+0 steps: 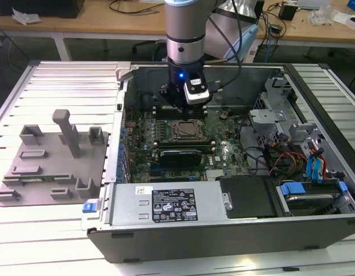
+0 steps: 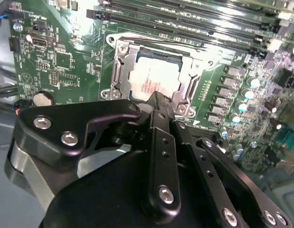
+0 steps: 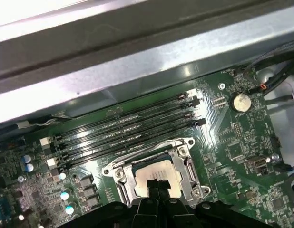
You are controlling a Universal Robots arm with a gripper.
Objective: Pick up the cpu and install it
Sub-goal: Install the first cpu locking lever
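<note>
The cpu [image 2: 146, 78], a pale silver square, lies flat inside the motherboard socket, framed by the socket's metal bracket [image 2: 119, 66]. In the first wrist view the cpu [image 3: 149, 172] sits in the same bracket [image 3: 184, 153]. My gripper [image 2: 157, 97] hovers just above one edge of the chip, its black fingers drawn together to a point with nothing between them. In the first wrist view the gripper [image 3: 157, 184] covers part of the chip's edge. In the exterior view the gripper [image 1: 186, 112] hangs inside the open computer case, over the socket [image 1: 187, 131].
Rows of memory slots [image 3: 128, 130] run beside the socket, and the case's metal wall [image 3: 137, 61] rises behind them. The power supply [image 1: 166, 204], drive cage [image 1: 269, 115] and cables [image 1: 286, 158] fill the case. A grey fixture plate [image 1: 51, 158] lies at the exterior view's left.
</note>
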